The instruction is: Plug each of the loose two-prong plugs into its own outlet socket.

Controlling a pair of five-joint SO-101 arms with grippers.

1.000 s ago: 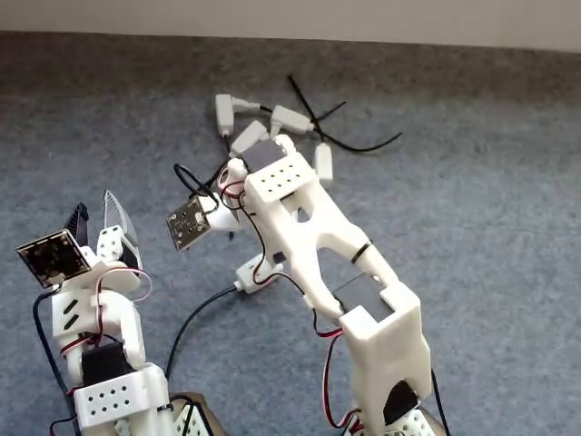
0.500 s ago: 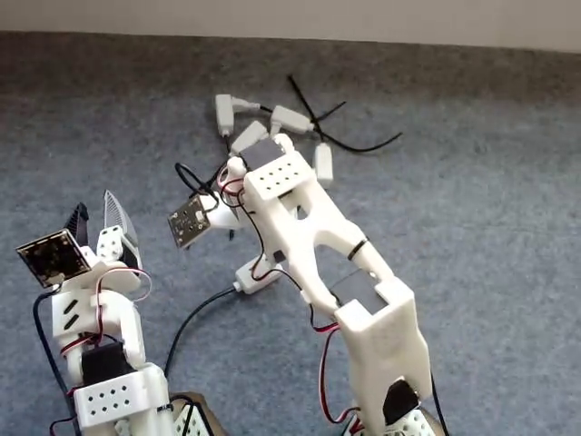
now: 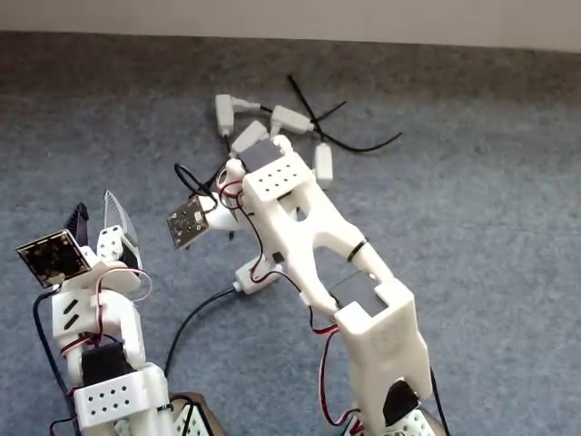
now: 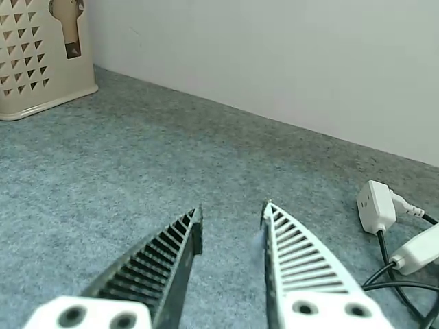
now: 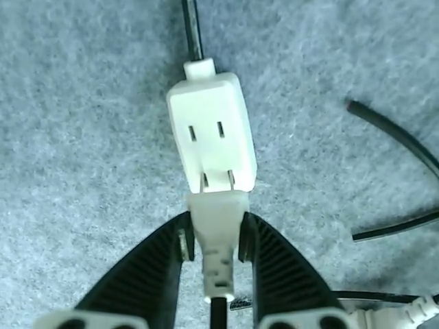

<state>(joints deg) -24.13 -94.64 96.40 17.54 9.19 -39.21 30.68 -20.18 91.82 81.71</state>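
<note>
My right gripper (image 5: 216, 229) is shut on a white two-prong plug (image 5: 215, 212). Its prongs meet the near end of a white outlet socket block (image 5: 209, 123), and a short length of them shows between the two. In the high view this block (image 3: 247, 137) lies under the right arm. More white pieces on black cables lie in a cluster farther back. My left gripper (image 4: 232, 218) hangs open over bare carpet, its fingers (image 3: 116, 213) at the lower left.
Black cables (image 3: 349, 143) trail over the grey carpet behind the cluster. A white outlet piece (image 4: 374, 204) and a second white piece (image 4: 422, 250) lie off to one side of the left gripper. A beige perforated basket (image 4: 34, 48) stands by the wall.
The right arm has shifted very slightly, still holding the plug at the socket block. The left arm has not moved.
</note>
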